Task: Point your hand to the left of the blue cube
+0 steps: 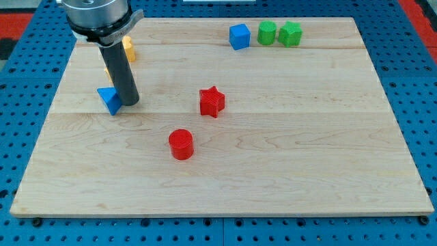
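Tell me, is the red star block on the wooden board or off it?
On. The red star lies on the wooden board, near its middle, well inside every edge.

The rod (120, 68) is looking plain dark grey, round and smooth; it's ending flat at my tip (130, 102); right above the rod a wider silvery metal collar (97, 15) is showing, ringed with a black band.

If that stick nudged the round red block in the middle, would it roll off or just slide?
The red cylinder stands on its flat end, so it would probably slide rather than roll. It looks squat, so tipping seems unlikely. The wooden board looks smooth, so a light push may move it easily. My tip is up left of it, beside the blue block.
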Available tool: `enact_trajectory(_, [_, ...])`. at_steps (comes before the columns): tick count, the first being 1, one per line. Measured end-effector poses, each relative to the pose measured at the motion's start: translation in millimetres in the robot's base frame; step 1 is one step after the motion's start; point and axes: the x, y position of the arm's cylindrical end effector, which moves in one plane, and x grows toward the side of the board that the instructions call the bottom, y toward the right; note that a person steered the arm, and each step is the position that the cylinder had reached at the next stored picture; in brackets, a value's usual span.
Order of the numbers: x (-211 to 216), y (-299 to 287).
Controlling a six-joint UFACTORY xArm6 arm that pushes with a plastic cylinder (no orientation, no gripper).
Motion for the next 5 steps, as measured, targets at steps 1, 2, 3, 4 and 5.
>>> enact_trajectory(1, [-12,-9])
enact_trajectory(2, [-11,-9])
enact_trajectory(3, [-16,22])
enact_trajectory(4, [-40,72])
enact_trajectory(5, [-62,126])
